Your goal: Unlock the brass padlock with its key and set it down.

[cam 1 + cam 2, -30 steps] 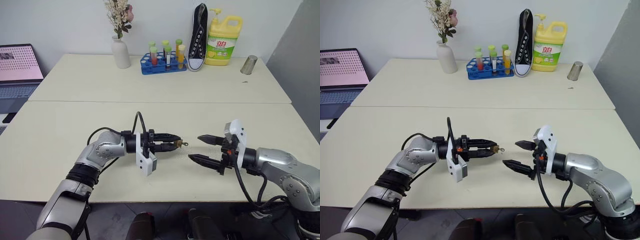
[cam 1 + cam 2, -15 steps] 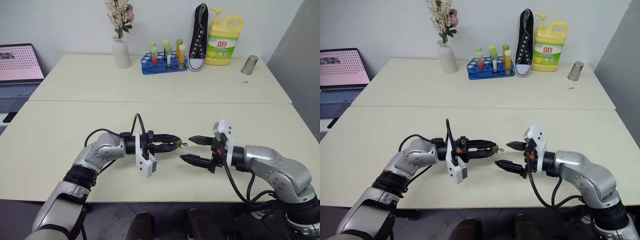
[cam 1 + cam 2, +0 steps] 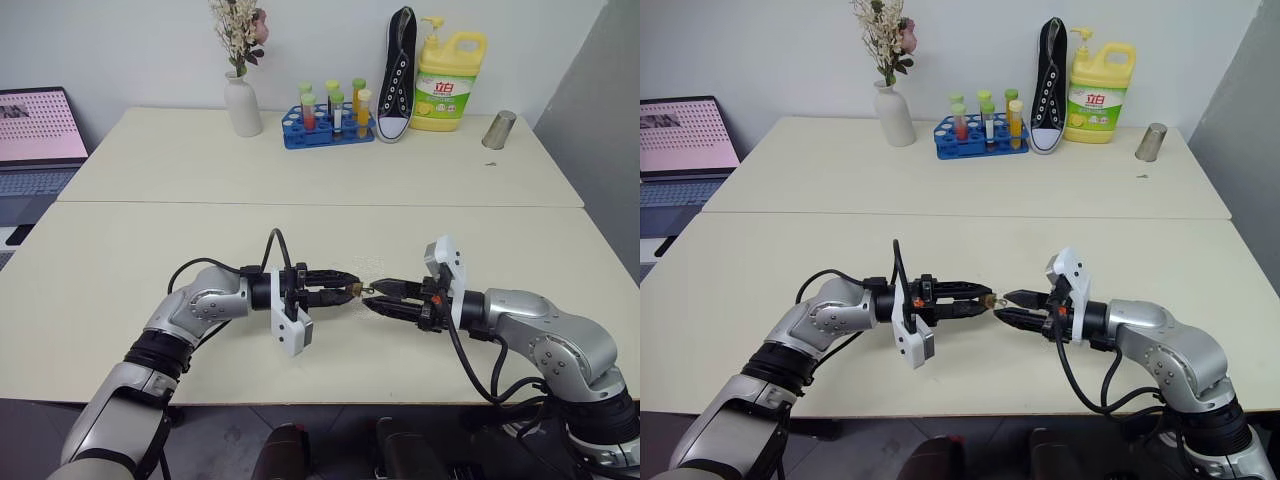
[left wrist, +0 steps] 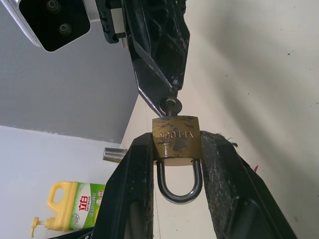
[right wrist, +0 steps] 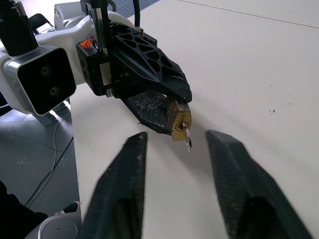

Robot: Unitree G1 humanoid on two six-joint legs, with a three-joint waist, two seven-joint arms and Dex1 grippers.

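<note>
Jaws of the left gripper (image 3: 350,288): drawn in narrow and pinching the padlock (image 4: 176,139) by its brass sides, shackle tucked back between the two fingers, keyhole end turned out toward the other arm. Held clear above the tabletop (image 3: 150,240), just below the middle of the head views.

Jaws of the right gripper (image 3: 368,297): partly open, one to each side of the key (image 5: 188,143), with a gap showing on both sides in the right wrist view. From the left wrist view, one finger right beside the key's ring head; touching or not, cannot tell.

Key already seated in the keyhole, head sticking out free. Step in hand, by the look of it: taking hold of the key. Next move likely calls for closing squarely on that small flat head, then twisting about the key's own line while the left grip keeps the lock from turning along. Shackle not yet sprung; setting down left to do.
</note>
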